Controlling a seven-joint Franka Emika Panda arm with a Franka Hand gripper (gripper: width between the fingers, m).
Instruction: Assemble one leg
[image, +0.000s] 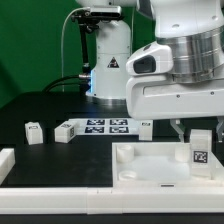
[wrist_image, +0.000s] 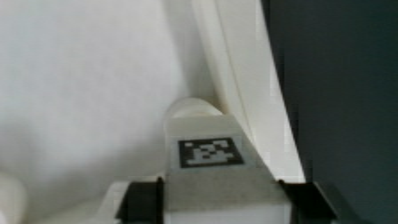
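Note:
My gripper (image: 199, 133) is shut on a leg (image: 201, 149), a small white post with a black-and-white tag on its face. It holds the leg upright at the near corner of the white tray (image: 140, 170) on the exterior view's right. In the wrist view the leg (wrist_image: 214, 150) sits between my two dark fingers (wrist_image: 139, 202), and its far end lies against the tray's raised rim (wrist_image: 240, 60). I cannot tell whether it sits in a socket. Three more legs stand on the table: two (image: 35, 131) (image: 65, 130) to the left and one (image: 143, 124) behind the tray.
The marker board (image: 105, 126) lies on the dark table behind the tray. A white part (image: 6, 160) shows at the exterior view's left edge. A white raised edge (image: 60, 203) runs along the front.

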